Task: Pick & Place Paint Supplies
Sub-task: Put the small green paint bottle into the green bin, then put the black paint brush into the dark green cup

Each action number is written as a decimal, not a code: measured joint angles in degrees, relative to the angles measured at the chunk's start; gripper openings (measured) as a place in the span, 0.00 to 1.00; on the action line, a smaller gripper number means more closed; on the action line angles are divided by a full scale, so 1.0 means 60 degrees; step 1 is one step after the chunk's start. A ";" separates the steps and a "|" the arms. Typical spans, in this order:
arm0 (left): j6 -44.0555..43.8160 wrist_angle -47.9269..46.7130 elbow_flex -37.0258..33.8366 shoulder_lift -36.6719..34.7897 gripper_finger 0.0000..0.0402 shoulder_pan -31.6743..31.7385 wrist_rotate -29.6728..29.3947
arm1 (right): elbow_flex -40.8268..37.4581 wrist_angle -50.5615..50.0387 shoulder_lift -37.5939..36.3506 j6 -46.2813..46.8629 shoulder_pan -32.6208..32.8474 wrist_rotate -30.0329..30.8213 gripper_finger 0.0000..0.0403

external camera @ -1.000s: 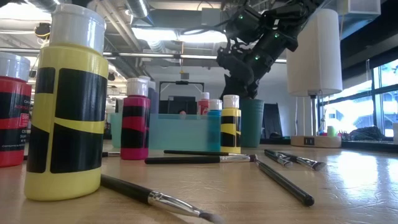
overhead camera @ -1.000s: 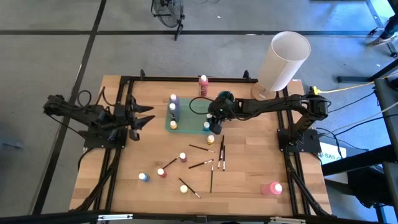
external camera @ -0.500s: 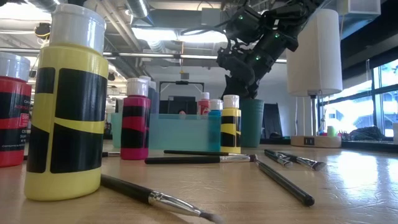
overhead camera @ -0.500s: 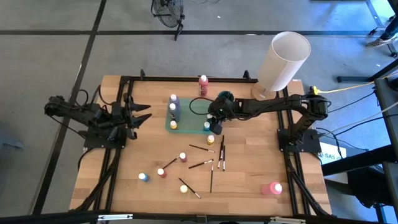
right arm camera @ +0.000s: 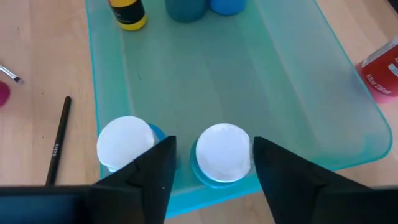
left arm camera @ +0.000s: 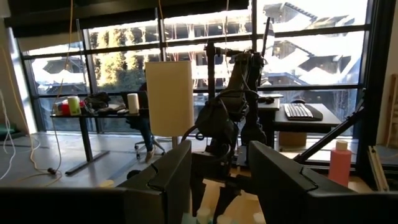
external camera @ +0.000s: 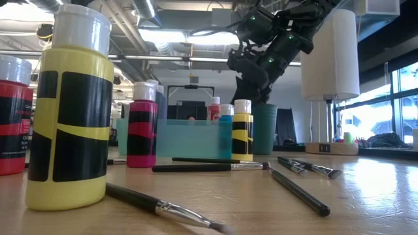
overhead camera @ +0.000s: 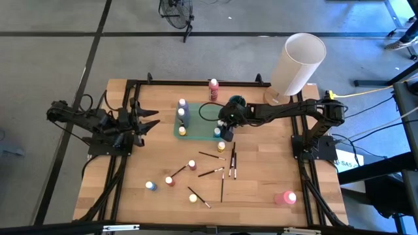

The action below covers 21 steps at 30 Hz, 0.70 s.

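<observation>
- Right gripper (right arm camera: 214,165) hung over the teal tray (right arm camera: 298,81), fingers (right arm camera: 152,171) spread either side of a white-capped blue bottle (right arm camera: 222,155) without touching it
- Stood that bottle upright inside the tray, at its near wall, with a second white-capped blue bottle (right arm camera: 127,144) just beside it
- Kept a yellow bottle (right arm camera: 127,14) and two blue-toned ones at the tray's far end; showed a red bottle (right arm camera: 380,71) just outside the rim
- Lay a dark-handled brush (right arm camera: 58,140) on the wood beside the tray
- From above: right gripper (overhead camera: 225,127) over the tray's right end (overhead camera: 196,134), purple bottle (overhead camera: 182,104) at the tray's left end, red bottle (overhead camera: 213,85) behind the tray
- Scattered in front of the tray: several brushes (overhead camera: 222,186), small bottles (overhead camera: 151,186), and a pink bottle (overhead camera: 285,198) near the right front corner
- Waited at the table's left side: left gripper (overhead camera: 151,121), fingers (left arm camera: 171,177) parted around nothing
- Stood a big white cylinder (overhead camera: 297,62) at the right rear corner
</observation>
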 joint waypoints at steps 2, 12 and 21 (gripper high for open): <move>0.0052 -0.0020 0.0003 0.0002 0.39 0.0000 0.0000 | 0.0000 -0.0002 -0.0021 0.0000 0.0000 0.0002 0.59; 0.0059 -0.0235 0.0004 0.0002 0.39 0.0000 -0.0016 | 0.1184 -0.1566 -0.0040 -0.0361 0.0164 0.0000 0.68; 0.0055 -0.0564 0.0011 0.0000 0.39 0.0000 -0.0256 | 0.3514 -0.4847 -0.0040 -0.0421 0.0704 0.0725 0.68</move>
